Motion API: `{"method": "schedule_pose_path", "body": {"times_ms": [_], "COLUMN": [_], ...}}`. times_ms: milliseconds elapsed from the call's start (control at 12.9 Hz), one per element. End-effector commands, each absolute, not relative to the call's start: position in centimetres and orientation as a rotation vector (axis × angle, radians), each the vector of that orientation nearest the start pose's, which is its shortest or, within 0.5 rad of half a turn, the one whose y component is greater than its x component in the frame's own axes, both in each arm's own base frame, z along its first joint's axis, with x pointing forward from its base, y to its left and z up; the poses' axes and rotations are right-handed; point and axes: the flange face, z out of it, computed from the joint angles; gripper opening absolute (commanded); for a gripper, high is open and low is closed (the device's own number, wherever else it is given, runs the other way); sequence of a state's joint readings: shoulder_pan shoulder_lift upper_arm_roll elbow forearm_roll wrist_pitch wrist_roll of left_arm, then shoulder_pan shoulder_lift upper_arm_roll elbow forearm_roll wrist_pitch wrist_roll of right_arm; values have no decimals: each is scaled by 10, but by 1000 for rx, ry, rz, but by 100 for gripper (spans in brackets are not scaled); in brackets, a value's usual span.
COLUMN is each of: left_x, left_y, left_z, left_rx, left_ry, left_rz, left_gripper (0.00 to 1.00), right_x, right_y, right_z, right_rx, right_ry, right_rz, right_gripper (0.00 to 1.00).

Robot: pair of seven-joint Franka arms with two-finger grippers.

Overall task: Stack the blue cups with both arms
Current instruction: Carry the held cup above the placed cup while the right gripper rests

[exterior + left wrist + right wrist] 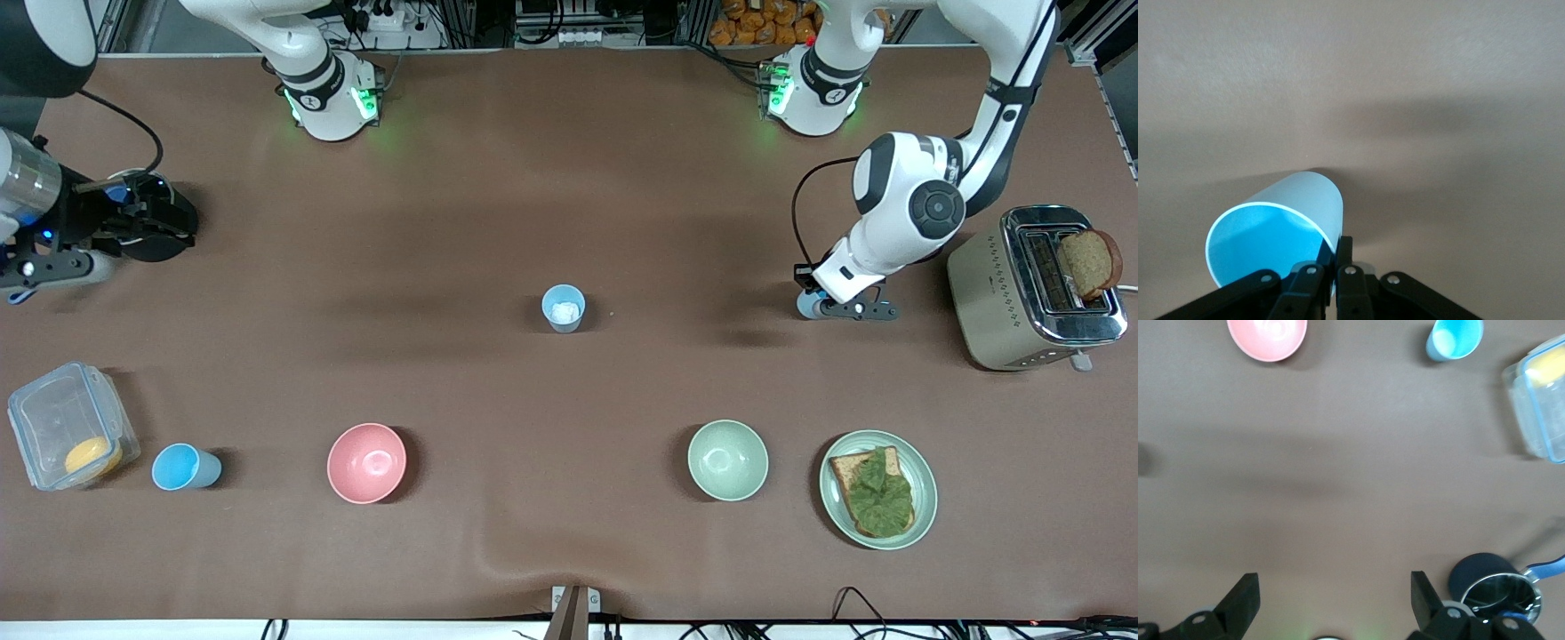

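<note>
Three blue cups show. One with a white patch (563, 308) stands at the table's middle. One (182, 467) stands near the front edge beside a clear box; it also shows in the right wrist view (1455, 338). My left gripper (822, 307) is low at the table beside the toaster, shut on the rim of the third blue cup (807, 305). In the left wrist view the gripper (1336, 248) pinches the cup's wall (1295, 207), one finger inside and one outside. My right gripper (169, 227) hangs open and empty over the right arm's end of the table; its fingers spread wide in the right wrist view (1335, 587).
A pink bowl (366, 462) and a pale green bowl (727, 460) stand near the front edge. A plate with lettuce toast (925, 511), a toaster with bread (1005, 293), a clear box (53, 418) and a dark steel-rimmed pot (1495, 587) are also there.
</note>
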State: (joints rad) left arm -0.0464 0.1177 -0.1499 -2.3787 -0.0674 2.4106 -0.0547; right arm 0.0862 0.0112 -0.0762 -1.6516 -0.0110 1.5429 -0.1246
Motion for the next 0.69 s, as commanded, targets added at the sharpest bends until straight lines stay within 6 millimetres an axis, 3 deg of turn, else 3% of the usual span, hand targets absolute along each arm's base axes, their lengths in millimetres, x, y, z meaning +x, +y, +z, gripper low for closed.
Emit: {"method": "schedule_pose_path", "body": {"times_ms": [0,232,463,618], "left_x": [493,509,518,516], "left_y": [-120,-177,-221,-265], "left_z": [318,368,406,424], "left_rx": [-3198,-3224,-3289,-3304], "left_ry": [193,250,284,347], "left_rz": [94,15,-81,-116], "left_gripper": [0,0,0,0], "right_x": [533,537,534,537], "right_y": [0,-10,-8,-8], "right_z": [593,613,618,620], "right_rx": [-3174,-3178,-3180,-3182], "right_ry": [-237,-202,-201,-201], "right_rz": [124,49,101,91], "right_gripper": [100,100,100,100]}}
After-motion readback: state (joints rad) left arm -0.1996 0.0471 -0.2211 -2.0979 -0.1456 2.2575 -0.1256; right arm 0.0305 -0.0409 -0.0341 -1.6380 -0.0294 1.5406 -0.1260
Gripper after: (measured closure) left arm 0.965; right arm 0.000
